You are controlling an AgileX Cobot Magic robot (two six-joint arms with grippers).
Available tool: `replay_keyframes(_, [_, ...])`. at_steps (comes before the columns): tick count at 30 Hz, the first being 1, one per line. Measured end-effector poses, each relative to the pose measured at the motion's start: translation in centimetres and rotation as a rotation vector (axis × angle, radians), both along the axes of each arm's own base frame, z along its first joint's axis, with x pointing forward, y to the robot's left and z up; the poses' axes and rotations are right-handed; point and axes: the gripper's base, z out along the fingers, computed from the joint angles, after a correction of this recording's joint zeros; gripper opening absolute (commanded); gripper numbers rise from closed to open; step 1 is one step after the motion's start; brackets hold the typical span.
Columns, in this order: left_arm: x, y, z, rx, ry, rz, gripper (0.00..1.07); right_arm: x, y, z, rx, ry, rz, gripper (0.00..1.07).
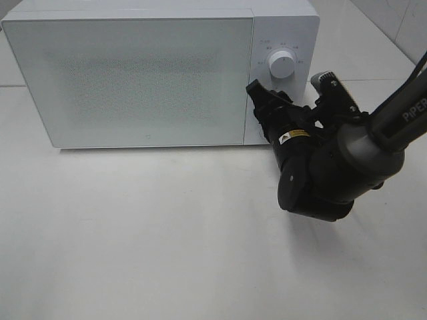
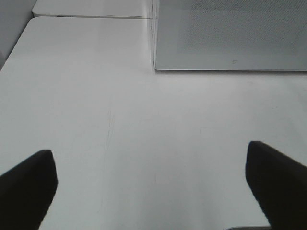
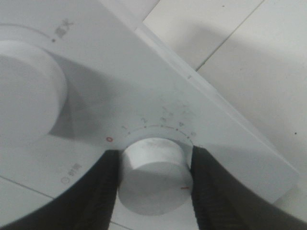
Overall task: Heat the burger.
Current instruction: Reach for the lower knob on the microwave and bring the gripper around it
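Burger: not to be seen in any view. Judged to sit inside the white box-shaped microwave oven (image 1: 293, 20), behind its shut, speckled grey door (image 1: 133, 80), though nothing shows through that screen to confirm it. Cannot describe bun, lettuce or patty for the same reason.

Nearest to it, on the oven's white control panel (image 3: 225, 129): the small round white lower dial (image 3: 153, 175), ringed by a printed scale running up from a red zero. Clasped on both sides by the right gripper (image 3: 154, 165), black padded fingers (image 3: 96, 191) pressed against the dial's rim at a middling width. Held so in order to turn it, probably to set the heating time. Small red mark (image 3: 182, 188) on the dial's edge, lying away from the zero and past the high end of the scale; exact setting too hard to read. Just beside, the larger round white upper dial (image 3: 26, 91), untouched.

Further out: left gripper (image 2: 148, 153) spread wide and holding nothing, hanging over the plain white tabletop (image 2: 96, 96) near the oven's front corner. Parked clear, likely because only the dial needs a hand now.
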Motion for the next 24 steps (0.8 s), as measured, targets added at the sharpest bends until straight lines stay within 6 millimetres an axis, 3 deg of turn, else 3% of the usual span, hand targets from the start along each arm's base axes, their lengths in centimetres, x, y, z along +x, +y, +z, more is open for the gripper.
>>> replay_keyframes(13, [0.00,0.00,0.00,0.000,0.000,0.000,1.00,0.04,-0.14,-0.13,0.447,-0.011,-0.068,0.00])
replay_keyframes(16, [0.00,0.00,0.00,0.000,0.000,0.000,1.00,0.04,-0.14,-0.13,0.474,-0.012,-0.073,0.00])
replay_keyframes(18, [0.00,0.00,0.00,0.000,0.000,0.000,1.00,0.04,-0.15,-0.19,0.600,-0.014,-0.097,0.00])
replay_keyframes(24, [0.00,0.00,0.00,0.000,0.000,0.000,1.00,0.04,-0.15,-0.19,0.707,-0.017,-0.116,0.00])
